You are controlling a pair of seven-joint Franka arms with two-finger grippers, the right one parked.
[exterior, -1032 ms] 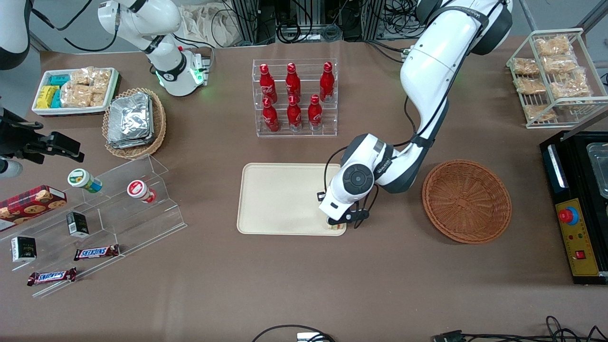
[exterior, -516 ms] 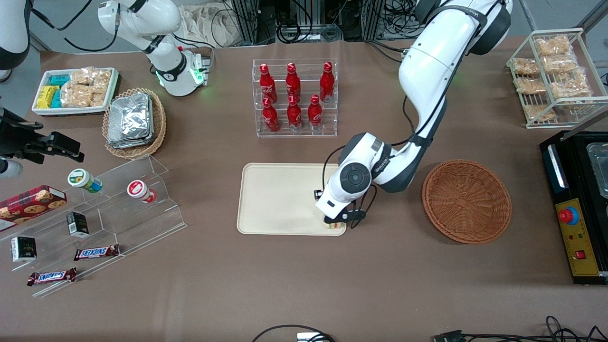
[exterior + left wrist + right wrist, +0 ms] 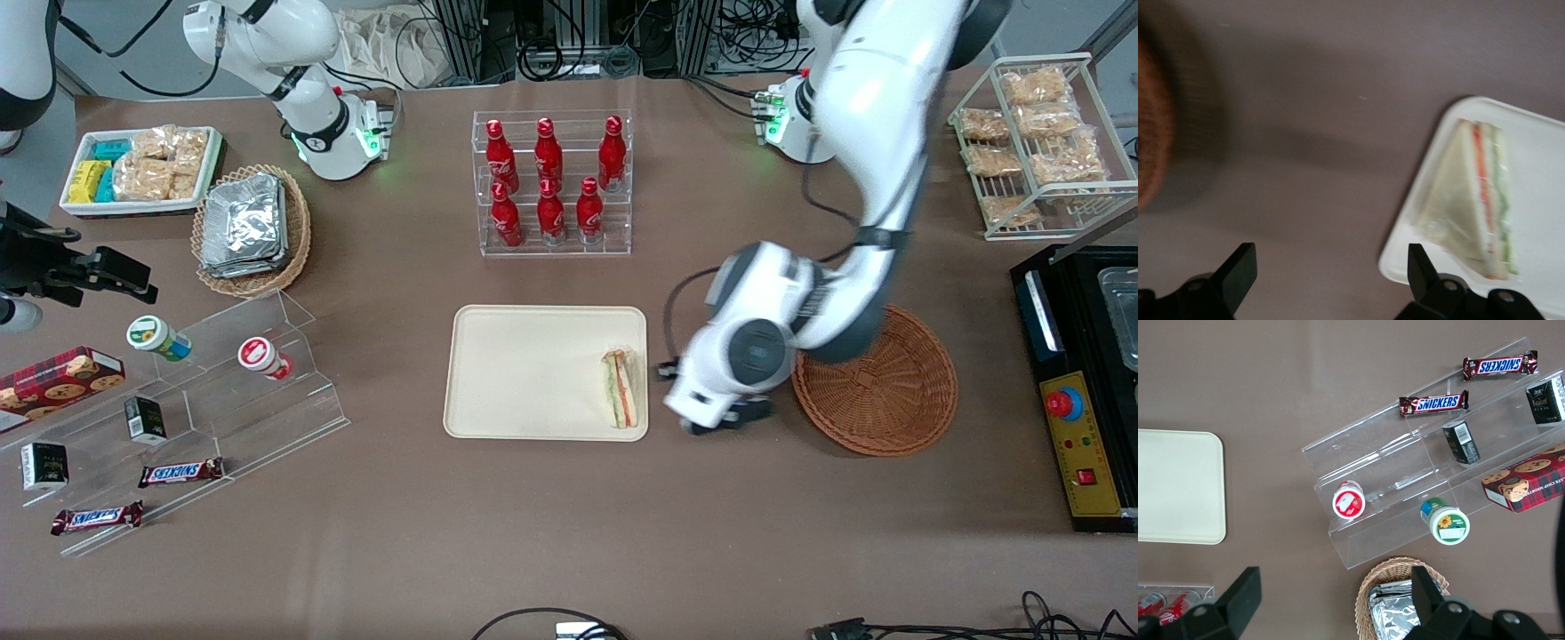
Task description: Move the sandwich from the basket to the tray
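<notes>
The sandwich [image 3: 622, 388], a pale wedge with green and orange-red filling, lies flat on the cream tray [image 3: 524, 373], in the corner nearest the basket and the front camera. In the left wrist view the sandwich [image 3: 1478, 200] rests on the tray [image 3: 1538, 153] corner. The reddish-brown wicker basket [image 3: 876, 378] holds nothing, and its edge [image 3: 1151, 133] shows in the wrist view. My gripper [image 3: 722, 421] hangs over bare table between tray and basket. It is open with nothing between its fingers [image 3: 1238, 270].
A clear rack of red bottles [image 3: 551, 182] stands farther from the front camera than the tray. A tan basket of foil packets [image 3: 251, 229] and a clear stepped shelf [image 3: 222, 382] of snacks lie toward the parked arm's end. A black box [image 3: 1080, 382] sits beside the basket.
My gripper has let go of the sandwich on the tray and has swung away toward the basket. The sandwich now lies uncovered on the tray.
</notes>
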